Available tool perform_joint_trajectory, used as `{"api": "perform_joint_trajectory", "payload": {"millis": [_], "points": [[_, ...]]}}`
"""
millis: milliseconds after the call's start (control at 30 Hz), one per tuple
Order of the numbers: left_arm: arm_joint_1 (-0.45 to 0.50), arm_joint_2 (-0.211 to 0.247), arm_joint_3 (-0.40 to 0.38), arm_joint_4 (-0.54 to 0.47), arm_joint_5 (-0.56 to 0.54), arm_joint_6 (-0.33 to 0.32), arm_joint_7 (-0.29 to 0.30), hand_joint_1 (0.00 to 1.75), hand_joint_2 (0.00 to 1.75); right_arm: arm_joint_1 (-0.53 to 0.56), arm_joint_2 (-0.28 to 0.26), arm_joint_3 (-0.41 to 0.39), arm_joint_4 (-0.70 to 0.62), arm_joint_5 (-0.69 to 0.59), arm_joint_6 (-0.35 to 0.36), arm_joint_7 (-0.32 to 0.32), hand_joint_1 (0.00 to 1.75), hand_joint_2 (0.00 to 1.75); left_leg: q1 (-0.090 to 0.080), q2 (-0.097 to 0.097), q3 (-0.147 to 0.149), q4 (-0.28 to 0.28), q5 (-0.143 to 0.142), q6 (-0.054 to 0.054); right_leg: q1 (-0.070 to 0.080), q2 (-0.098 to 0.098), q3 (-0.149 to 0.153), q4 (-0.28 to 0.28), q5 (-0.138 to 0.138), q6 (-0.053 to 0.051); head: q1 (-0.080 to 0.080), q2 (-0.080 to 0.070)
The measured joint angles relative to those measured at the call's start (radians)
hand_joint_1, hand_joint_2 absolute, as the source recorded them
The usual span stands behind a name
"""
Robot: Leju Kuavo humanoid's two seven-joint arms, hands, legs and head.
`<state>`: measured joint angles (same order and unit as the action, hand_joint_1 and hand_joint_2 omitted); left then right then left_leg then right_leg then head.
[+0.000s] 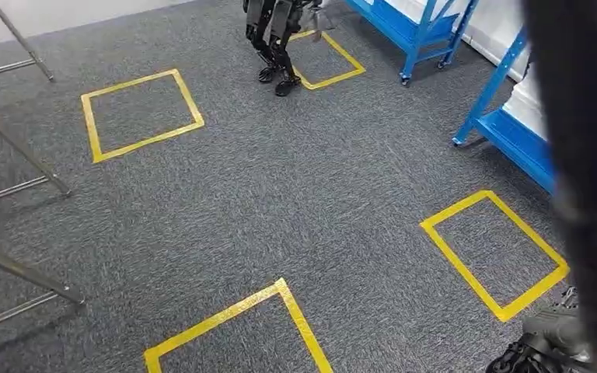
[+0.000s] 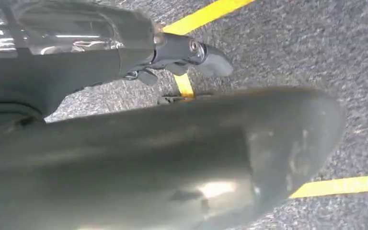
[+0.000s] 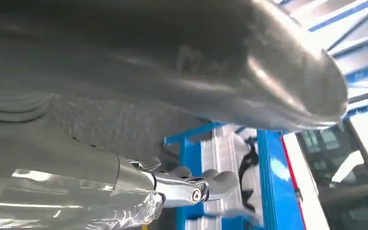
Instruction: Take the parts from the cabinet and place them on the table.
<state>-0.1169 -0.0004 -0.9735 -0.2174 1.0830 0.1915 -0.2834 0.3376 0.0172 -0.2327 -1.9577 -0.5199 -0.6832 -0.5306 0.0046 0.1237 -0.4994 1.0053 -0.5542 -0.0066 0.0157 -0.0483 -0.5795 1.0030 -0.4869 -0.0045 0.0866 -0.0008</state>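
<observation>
Metal rack legs (image 1: 15,175) stand far left on grey carpet (image 1: 280,194) marked with yellow tape squares (image 1: 140,113). Left robot hand (image 2: 191,52) and right robot hand (image 3: 196,189) hang empty, fingers loosely extended (thumbs blurred) — blue shelving (image 1: 505,124) right; parts unseen.

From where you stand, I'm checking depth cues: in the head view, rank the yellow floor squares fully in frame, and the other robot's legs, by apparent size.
1. Right yellow square, largest.
2. Left yellow square.
3. Far yellow square and the other robot's legs: look alike, unranked.
Nearness to the camera may account for this order.
</observation>
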Motion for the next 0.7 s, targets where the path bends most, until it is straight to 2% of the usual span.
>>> {"api": "perform_joint_trajectory", "payload": {"millis": [33, 67, 100, 167, 200, 233, 267, 300, 333, 367, 400, 500, 533, 567, 600, 633, 667, 700], "points": [[-0.002, 0.000, 0.000, 0.000, 0.000, 0.000, 0.000, 0.00, 0.00, 0.001, 0.002, -0.002, 0.000, 0.001, 0.000, -0.001, 0.00, 0.00, 0.003, -0.032, 0.000, 0.004, -0.010, -0.009, -0.012, 0.007, 0.014, -0.014, 0.008, -0.008, 0.000, 0.000], [-0.004, 0.000, 0.000, 0.000, 0.000, 0.000, -0.001, 0.00, 0.00, 0.001, 0.007, -0.005, -0.001, 0.004, 0.000, -0.002, 0.00, 0.00, 0.006, -0.119, -0.008, 0.031, -0.027, -0.011, -0.012, 0.015, 0.018, -0.021, 0.009, -0.010, -0.005, 0.000], [-0.003, 0.000, 0.000, 0.000, 0.000, 0.001, -0.001, 0.00, 0.00, -0.005, 0.009, -0.005, 0.000, 0.004, 0.000, -0.002, 0.00, 0.00, 0.005, -0.144, -0.041, 0.097, -0.062, -0.010, -0.014, 0.024, 0.020, -0.022, 0.010, -0.015, -0.008, 0.000], [0.003, 0.000, 0.000, 0.000, 0.000, 0.006, 0.003, 0.00, 0.00, -0.008, 0.016, -0.008, 0.000, 0.004, 0.000, -0.002, 0.00, 0.00, 0.005, -0.139, -0.135, 0.266, -0.128, -0.012, -0.013, 0.049, 0.021, -0.021, 0.007, -0.020, -0.024, 0.000], [0.005, 0.000, 0.000, 0.000, 0.000, 0.008, 0.006, 0.00, 0.00, -0.006, 0.020, -0.008, 0.002, 0.003, 0.000, -0.002, 0.00, 0.00, 0.004, -0.134, -0.169, 0.315, -0.133, -0.013, -0.013, 0.064, 0.022, -0.019, 0.006, -0.020, -0.026, 0.000], [0.007, 0.000, 0.000, 0.000, 0.000, 0.010, 0.011, 0.00, 0.00, -0.006, 0.022, -0.008, 0.004, 0.003, 0.000, -0.002, 0.00, 0.00, 0.005, -0.129, -0.181, 0.315, -0.111, -0.014, -0.013, 0.080, 0.024, -0.017, 0.003, -0.020, -0.027, 0.000], [0.007, 0.000, 0.000, 0.000, 0.000, 0.011, 0.013, 0.00, 0.00, -0.006, 0.023, -0.009, 0.006, 0.000, 0.000, -0.002, 0.00, 0.00, 0.006, -0.128, -0.171, 0.270, -0.065, -0.014, -0.015, 0.097, 0.027, -0.015, 0.000, -0.017, -0.029, 0.000], [0.006, 0.000, 0.000, 0.000, 0.000, 0.013, 0.014, 0.00, 0.00, -0.005, 0.024, -0.009, 0.008, -0.003, 0.000, -0.003, 0.00, 0.00, 0.008, -0.135, -0.140, 0.190, -0.007, -0.014, -0.018, 0.114, 0.032, -0.011, -0.005, -0.013, -0.032, 0.000], [0.006, 0.001, 0.000, 0.000, -0.001, 0.014, 0.018, 0.00, 0.00, -0.005, 0.025, -0.010, 0.009, -0.005, 0.000, -0.004, 0.00, 0.00, 0.014, -0.170, -0.103, 0.098, 0.049, -0.016, -0.021, 0.128, 0.035, -0.004, -0.012, -0.008, -0.035, 0.000], [0.006, 0.001, 0.000, 0.000, -0.003, 0.016, 0.025, 0.00, 0.00, -0.005, 0.027, -0.010, 0.009, -0.008, 0.000, -0.005, 0.00, 0.00, 0.023, -0.237, -0.082, 0.052, 0.051, -0.018, -0.023, 0.138, 0.030, 0.003, -0.018, -0.002, -0.037, 0.000], [0.006, 0.001, 0.000, 0.000, -0.006, 0.021, 0.036, 0.00, 0.00, -0.007, 0.027, -0.011, 0.009, -0.018, 0.000, -0.008, 0.00, 0.00, 0.023, -0.237, -0.076, 0.031, 0.043, -0.018, -0.020, 0.155, 0.025, 0.017, -0.026, 0.007, -0.041, 0.000], [0.006, 0.002, 0.000, 0.000, -0.013, 0.037, 0.050, 0.00, 0.00, 0.000, 0.029, -0.021, 0.012, -0.045, 0.000, -0.018, 0.00, 0.00, 0.014, -0.198, -0.070, 0.036, 0.040, -0.001, -0.030, 0.196, 0.018, 0.004, -0.019, 0.023, -0.039, 0.000], [0.004, 0.002, 0.000, 0.000, -0.013, 0.040, 0.050, 0.00, 0.00, 0.002, 0.029, -0.024, 0.013, -0.052, 0.000, -0.023, 0.00, 0.00, 0.023, -0.181, -0.069, 0.030, 0.043, 0.006, -0.030, 0.207, 0.016, 0.010, -0.022, 0.026, -0.039, 0.000], [0.002, 0.003, 0.000, 0.000, -0.014, 0.041, 0.049, 0.00, 0.00, 0.006, 0.029, -0.026, 0.015, -0.059, 0.000, -0.027, 0.00, 0.00, 0.021, -0.168, -0.066, 0.029, 0.041, 0.010, -0.023, 0.149, 0.008, 0.030, -0.037, 0.030, -0.035, 0.000], [0.002, 0.003, 0.000, 0.000, -0.015, 0.042, 0.048, 0.00, 0.00, 0.003, 0.026, -0.027, 0.014, -0.063, 0.000, -0.029, 0.00, 0.00, 0.019, -0.151, -0.065, 0.029, 0.038, 0.016, -0.022, 0.099, -0.018, 0.085, -0.071, 0.035, -0.020, 0.000], [0.005, 0.003, 0.000, 0.000, -0.015, 0.042, 0.048, 0.00, 0.00, -0.002, 0.026, -0.027, 0.016, -0.067, 0.000, -0.030, 0.00, 0.00, 0.014, -0.132, -0.063, 0.029, 0.035, 0.019, -0.023, 0.069, -0.060, 0.167, -0.114, 0.039, -0.013, 0.000], [0.006, 0.003, 0.000, 0.000, -0.015, 0.044, 0.049, 0.00, 0.00, -0.003, 0.027, -0.026, 0.019, -0.068, 0.000, -0.031, 0.00, 0.00, 0.011, -0.113, -0.063, 0.029, 0.032, 0.021, -0.025, 0.056, -0.104, 0.252, -0.150, 0.041, -0.011, 0.000], [0.007, 0.005, 0.000, 0.001, -0.015, 0.045, 0.049, 0.00, 0.00, 0.000, 0.027, -0.027, 0.021, -0.069, 0.000, -0.031, 0.00, 0.00, 0.009, -0.096, -0.062, 0.029, 0.030, 0.022, -0.025, 0.052, -0.134, 0.310, -0.165, 0.042, -0.011, 0.000]]}}
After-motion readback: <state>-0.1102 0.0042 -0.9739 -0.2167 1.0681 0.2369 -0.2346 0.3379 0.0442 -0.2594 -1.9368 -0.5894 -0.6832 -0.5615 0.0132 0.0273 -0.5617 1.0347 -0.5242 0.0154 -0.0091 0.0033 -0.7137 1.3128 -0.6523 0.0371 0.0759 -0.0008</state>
